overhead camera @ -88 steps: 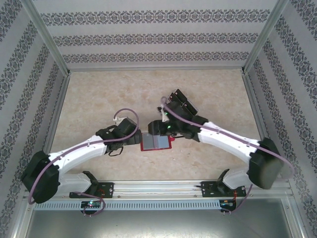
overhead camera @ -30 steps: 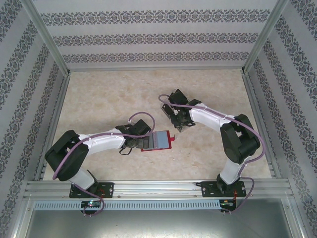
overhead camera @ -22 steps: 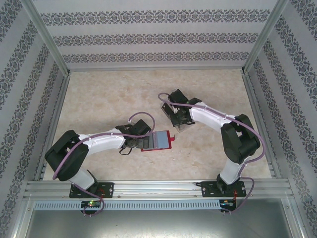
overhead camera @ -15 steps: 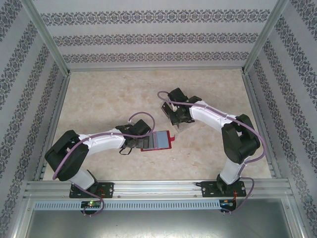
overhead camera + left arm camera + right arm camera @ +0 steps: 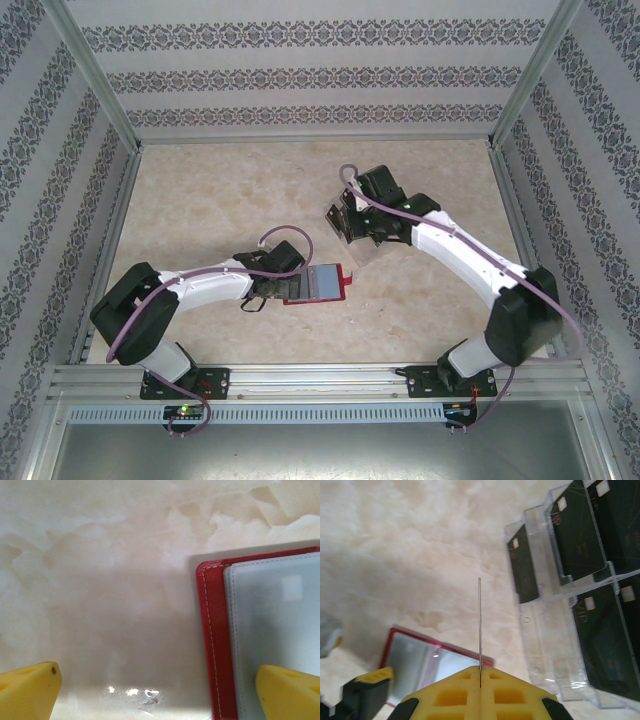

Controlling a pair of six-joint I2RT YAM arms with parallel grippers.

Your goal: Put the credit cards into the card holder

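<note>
Your right hand is clenched on one credit card, seen edge-on, above the counter between the clear tray and the open red card holder, which lies at about 7 o'clock from the tray. Your left hand is spread wide astride the holder's left edge. I judge you're early: no black card shows in its pockets, and several cards sit in the tray.
</note>
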